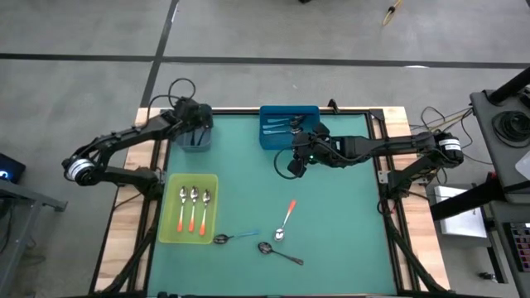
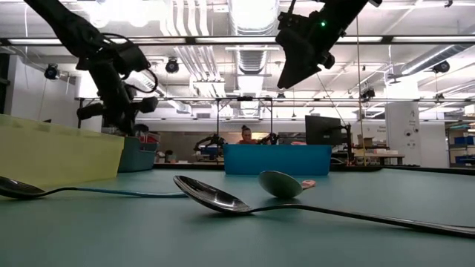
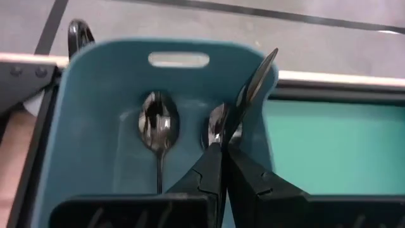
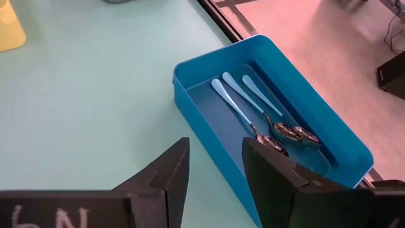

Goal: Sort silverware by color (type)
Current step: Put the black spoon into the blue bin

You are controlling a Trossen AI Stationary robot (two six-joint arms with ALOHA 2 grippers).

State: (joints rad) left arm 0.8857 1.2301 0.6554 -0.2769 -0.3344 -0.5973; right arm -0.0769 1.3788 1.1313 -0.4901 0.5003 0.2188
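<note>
Open, empty right gripper (image 1: 295, 165) raised beside blue tray

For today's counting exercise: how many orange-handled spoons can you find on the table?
4. Three lie side by side in the yellow tray. One lies loose on the green mat. None seem hidden.

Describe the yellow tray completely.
The yellow-green translucent plastic tray is a shallow rectangle with low walls, lying flat near the green mat's left edge, its left edge beside the black frame. Three orange-handled spoons with metal bowls lie in it side by side, bowls toward the far side. No claw touches it.
</note>
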